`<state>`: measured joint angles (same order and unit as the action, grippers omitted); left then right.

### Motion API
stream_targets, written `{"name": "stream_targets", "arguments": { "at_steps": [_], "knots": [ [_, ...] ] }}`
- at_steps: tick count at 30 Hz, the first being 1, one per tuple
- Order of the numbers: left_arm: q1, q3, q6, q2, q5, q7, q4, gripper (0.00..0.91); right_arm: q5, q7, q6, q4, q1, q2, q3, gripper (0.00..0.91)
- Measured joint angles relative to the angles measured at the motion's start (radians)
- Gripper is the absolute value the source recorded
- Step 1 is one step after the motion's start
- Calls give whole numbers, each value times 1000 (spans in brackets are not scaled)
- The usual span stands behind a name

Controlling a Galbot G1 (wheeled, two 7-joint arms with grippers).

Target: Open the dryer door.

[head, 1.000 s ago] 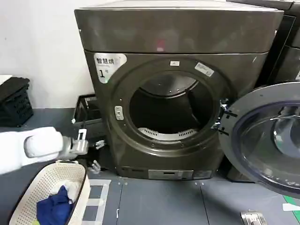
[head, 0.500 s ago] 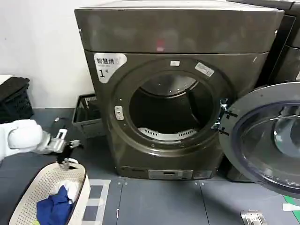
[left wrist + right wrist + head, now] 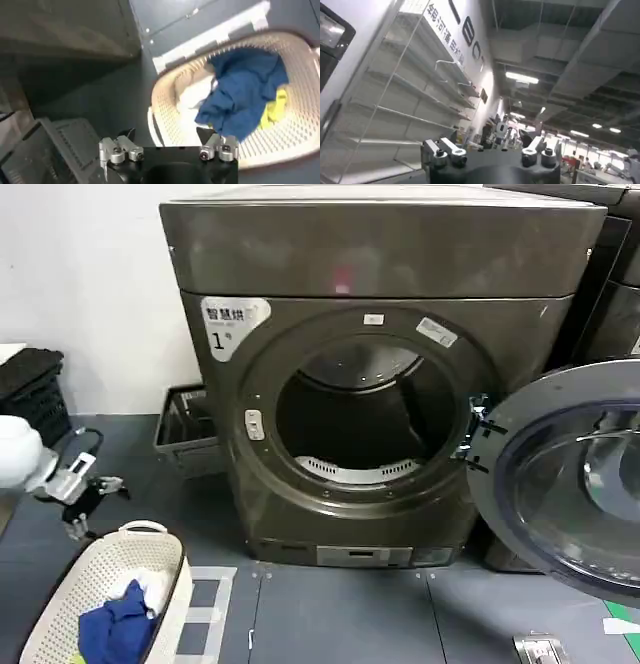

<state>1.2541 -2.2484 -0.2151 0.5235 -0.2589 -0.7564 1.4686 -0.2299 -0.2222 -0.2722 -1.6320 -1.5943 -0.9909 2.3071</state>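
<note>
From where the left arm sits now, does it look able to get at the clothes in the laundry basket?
Probably yes. The left gripper, fingers open, hangs just above the laundry basket, whose top is uncovered; the blue cloth lies exposed inside with nothing between. The open dryer door is far off to the right.

Dryer door (image 3: 570, 484) wide open beside dryer (image 3: 370, 374)

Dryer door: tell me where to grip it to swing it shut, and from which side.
The dryer door stands wide open on the dryer's right side, its hinge at the drum opening. Probably best gripped on the chrome rim at the free edge, farthest from the hinge, coming from the robot's right. The open left gripper is far off, near the laundry basket.
</note>
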Motion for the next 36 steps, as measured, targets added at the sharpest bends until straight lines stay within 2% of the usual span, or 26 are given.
{"name": "stream_targets", "arguments": {
  "at_steps": [9,19,36],
  "knots": [
    [7,-1,-61,-19,68,-18,-29,907,6,2,-19,-1,14,-5,-10,907],
    [-8,27,-98,-15,69,-6,-31,907,17,-3,-24,-8,19,-12,-17,907],
    [-39,68,-121,-2,89,-35,-42,907,32,-9,-25,-7,19,-20,-12,907]
  ]
}}
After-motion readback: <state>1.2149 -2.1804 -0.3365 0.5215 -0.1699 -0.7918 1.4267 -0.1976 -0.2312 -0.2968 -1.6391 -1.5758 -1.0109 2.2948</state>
